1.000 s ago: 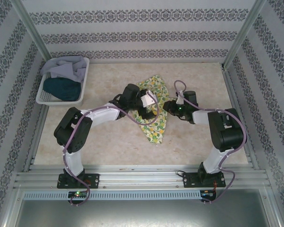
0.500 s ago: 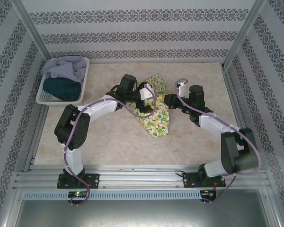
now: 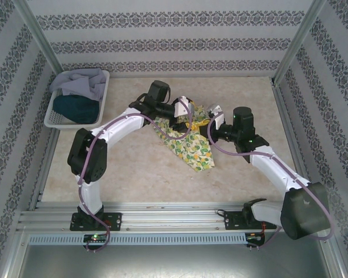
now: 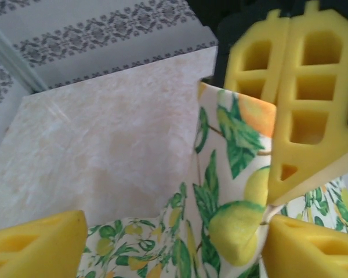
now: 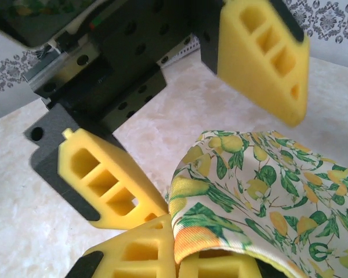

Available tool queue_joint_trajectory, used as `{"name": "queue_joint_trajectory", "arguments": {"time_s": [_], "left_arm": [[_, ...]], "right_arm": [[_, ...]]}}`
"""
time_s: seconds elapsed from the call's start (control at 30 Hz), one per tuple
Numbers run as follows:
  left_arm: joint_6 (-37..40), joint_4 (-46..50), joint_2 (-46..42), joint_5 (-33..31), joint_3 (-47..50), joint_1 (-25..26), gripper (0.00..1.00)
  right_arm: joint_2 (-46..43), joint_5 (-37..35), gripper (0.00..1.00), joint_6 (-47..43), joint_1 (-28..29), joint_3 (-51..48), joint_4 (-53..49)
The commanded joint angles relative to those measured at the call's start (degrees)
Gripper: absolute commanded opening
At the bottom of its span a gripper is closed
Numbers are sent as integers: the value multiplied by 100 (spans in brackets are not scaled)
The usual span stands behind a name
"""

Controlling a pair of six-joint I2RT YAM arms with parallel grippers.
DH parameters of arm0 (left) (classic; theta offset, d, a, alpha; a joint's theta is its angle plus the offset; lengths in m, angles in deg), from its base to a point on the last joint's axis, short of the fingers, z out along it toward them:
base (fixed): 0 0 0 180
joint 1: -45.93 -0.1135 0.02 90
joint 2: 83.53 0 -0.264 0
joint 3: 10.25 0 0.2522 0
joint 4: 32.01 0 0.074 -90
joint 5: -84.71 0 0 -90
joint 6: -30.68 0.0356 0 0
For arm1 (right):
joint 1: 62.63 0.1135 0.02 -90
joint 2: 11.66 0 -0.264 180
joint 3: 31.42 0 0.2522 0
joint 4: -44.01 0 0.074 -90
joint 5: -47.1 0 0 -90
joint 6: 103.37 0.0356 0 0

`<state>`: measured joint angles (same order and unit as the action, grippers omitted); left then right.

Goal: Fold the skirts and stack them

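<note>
Yellow fruit-print skirt [image 3: 191, 147] lying crumpled at the middle of the bench [image 3: 133, 168], between the two wrists. Right jaws closed on a fold at its right edge, with the cloth pinched between yellow foam pads [image 5: 133, 255] and held up off the surface. Left jaws parted, one pad [image 4: 37, 246] on each side of the same raised fold and just beside the right jaws; contact with the cloth cannot be told. White lattice basket [image 3: 57, 119] at the far-left corner of the bench, well apart from both wrists, containing the grey-lavender skirt [image 3: 81, 84] toward the back and the dark blue-teal skirt [image 3: 75, 109] toward the front.
</note>
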<state>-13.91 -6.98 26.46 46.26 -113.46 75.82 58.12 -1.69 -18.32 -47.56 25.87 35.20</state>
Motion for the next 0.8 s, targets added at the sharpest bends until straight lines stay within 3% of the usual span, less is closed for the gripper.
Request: {"name": "queue_joint_trajectory", "arguments": {"time_s": [0.0,0.1,0.2,0.23,0.27,0.33,0.43,0.5,0.63,0.77], "left_arm": [[301,624,136,498,-202,49,69],[430,718,212,414,-226,80,58],[570,833,235,453,-293,85,5],[589,810,207,452,-274,75,0],[547,737,178,453,-243,55,0],[360,472,97,472,-105,-5,0],[112,102,-26,466,116,-93,0],[108,134,-74,439,138,-95,0],[-98,-123,-195,467,354,-97,0],[-223,-229,-232,512,429,-97,0]], "right_arm": [[40,117,0,-222,110,65,92],[95,189,0,-90,137,127,230],[82,199,0,70,121,164,252],[36,214,0,228,64,173,260],[-38,268,4,447,-30,158,314],[-324,337,39,956,-419,115,227],[-899,-139,55,1017,-1047,171,-839],[-1265,-913,68,909,-1309,156,-1614],[-1663,-1232,73,1150,-1681,13,-2448],[-1775,-194,74,813,-1661,-382,-2244]]}}
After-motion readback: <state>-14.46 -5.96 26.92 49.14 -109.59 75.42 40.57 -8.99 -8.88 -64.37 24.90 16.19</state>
